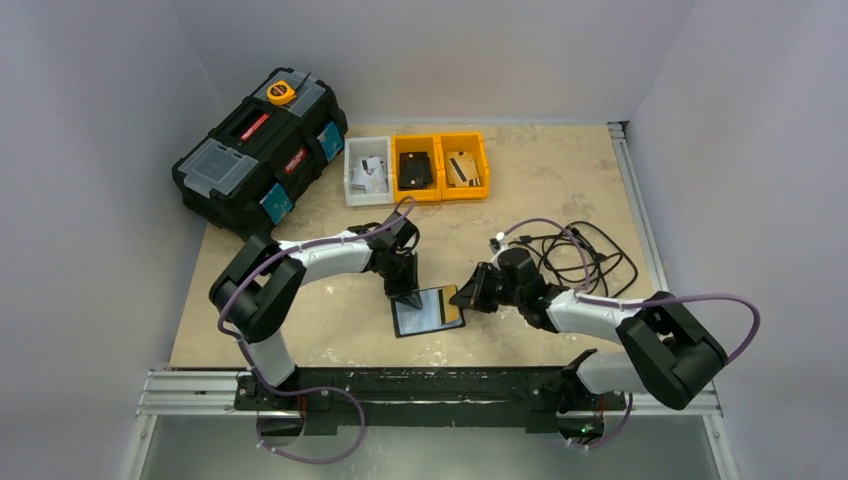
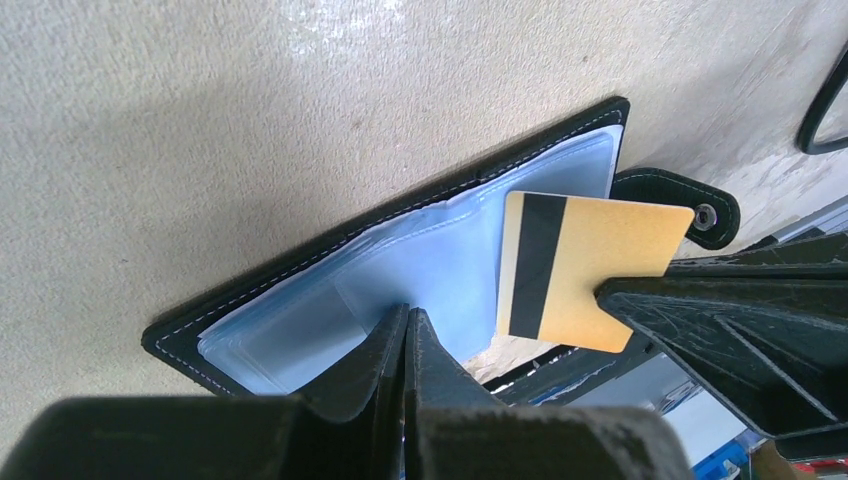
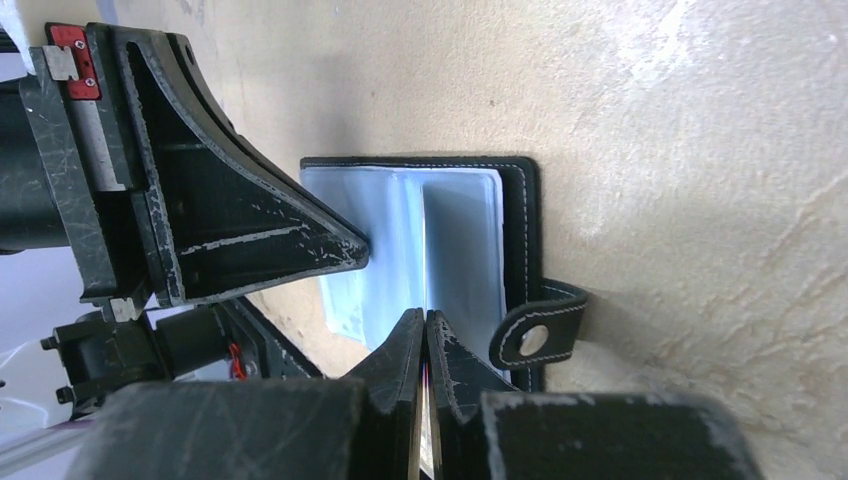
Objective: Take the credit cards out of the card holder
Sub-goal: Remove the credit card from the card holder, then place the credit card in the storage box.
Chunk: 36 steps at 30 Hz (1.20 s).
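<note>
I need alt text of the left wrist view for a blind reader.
The right claw pinches a corner of a gold card with a black stripe, at the edge of an open black card holder lying on the beige table. The left claw is shut, its tips on the holder's pale blue sleeves.

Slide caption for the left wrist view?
Left gripper presses the open wallet; right gripper grips a gold card.
</note>
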Each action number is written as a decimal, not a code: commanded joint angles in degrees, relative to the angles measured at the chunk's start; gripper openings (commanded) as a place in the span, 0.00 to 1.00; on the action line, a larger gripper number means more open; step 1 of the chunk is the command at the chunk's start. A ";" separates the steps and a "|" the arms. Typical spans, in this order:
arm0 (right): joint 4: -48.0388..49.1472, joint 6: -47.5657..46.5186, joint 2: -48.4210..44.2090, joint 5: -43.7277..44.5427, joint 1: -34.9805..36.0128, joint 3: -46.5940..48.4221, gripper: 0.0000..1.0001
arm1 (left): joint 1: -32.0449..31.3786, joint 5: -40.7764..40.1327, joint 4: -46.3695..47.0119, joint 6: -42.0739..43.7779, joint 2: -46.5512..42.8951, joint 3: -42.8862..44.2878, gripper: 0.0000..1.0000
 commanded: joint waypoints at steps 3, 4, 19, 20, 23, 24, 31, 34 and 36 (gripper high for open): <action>-7.02 -2.71 -4.83 2.55 -0.39 3.16 0.00 | 0.08 -5.57 -2.61 2.08 0.96 -2.04 0.00; -7.79 -2.83 -5.48 2.66 -0.41 3.65 0.00 | 0.06 -5.47 -2.66 2.13 0.46 -1.87 0.00; -17.06 -6.06 -8.06 5.91 -1.04 13.30 0.00 | 0.41 -8.79 -9.56 4.28 -17.75 1.94 0.74; -17.61 -6.43 -7.86 6.33 -1.37 14.07 0.00 | 0.48 -9.53 -10.81 4.62 -19.04 1.94 0.80; -18.96 -8.11 -7.10 7.23 -3.09 16.79 0.00 | 0.71 -11.61 -13.89 5.63 -23.05 2.10 0.86; -20.01 -8.80 -6.60 7.25 -4.12 17.96 0.00 | 0.77 -12.52 -14.85 5.91 -24.32 2.16 0.87; -25.49 -16.03 2.04 9.65 -12.62 32.37 0.00 | 1.29 -14.89 -20.56 8.07 -31.82 3.52 0.88; -25.72 -18.20 7.47 9.11 -17.04 39.04 0.00 | 1.29 -14.73 -21.80 8.37 -33.88 3.97 0.88; -25.35 -19.17 12.20 8.74 -19.40 43.39 0.00 | 1.29 -14.64 -22.31 8.42 -35.05 4.04 0.88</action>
